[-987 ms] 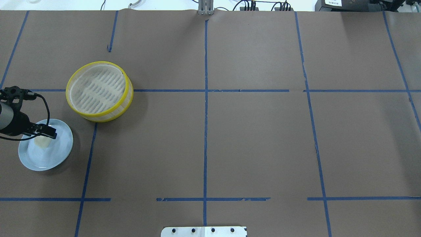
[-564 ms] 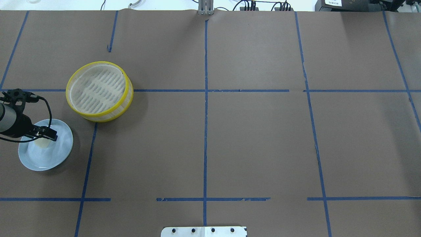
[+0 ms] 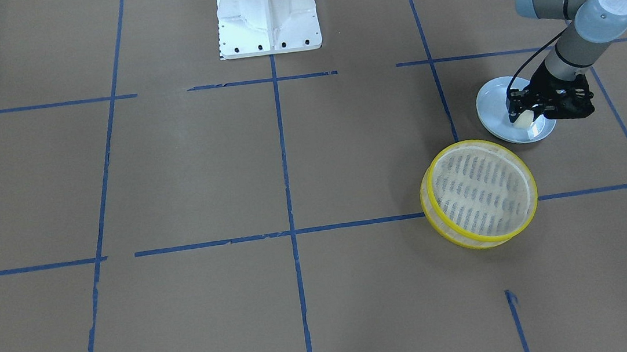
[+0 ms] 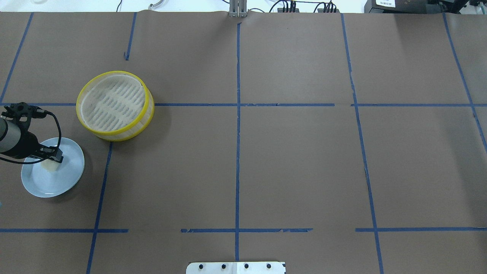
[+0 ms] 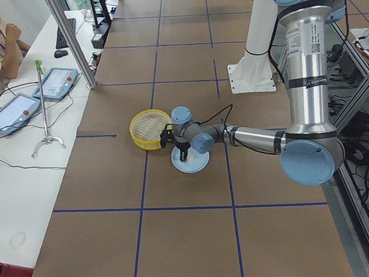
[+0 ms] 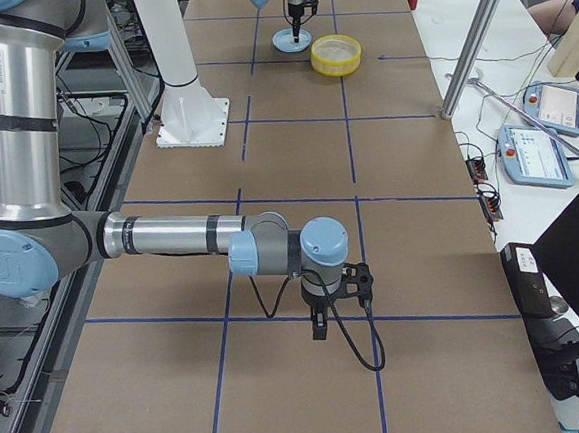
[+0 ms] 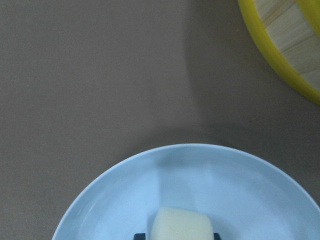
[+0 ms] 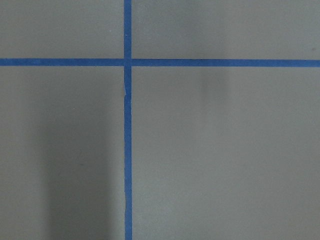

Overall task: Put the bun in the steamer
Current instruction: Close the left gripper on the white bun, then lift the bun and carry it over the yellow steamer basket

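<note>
The cream-white bun (image 4: 49, 166) sits on a pale blue plate (image 4: 66, 177) at the table's left. It also shows in the left wrist view (image 7: 182, 225). My left gripper (image 4: 54, 159) is down over the plate, and its fingertips press against both sides of the bun (image 3: 521, 120). The steamer (image 4: 114, 104), round with yellow rims and a slatted floor, stands empty just beyond the plate (image 3: 491, 102). My right gripper (image 6: 319, 326) hovers over bare paper far from these, and it is open.
Brown paper with blue tape lines (image 4: 237, 114) covers the table. The white robot base (image 3: 267, 12) stands at the table's near edge. An edge of the steamer (image 7: 295, 50) shows at the top right of the left wrist view.
My left gripper has dropped a little lower over the plate, closing in on the bun. Steamer and plate have not moved.
</note>
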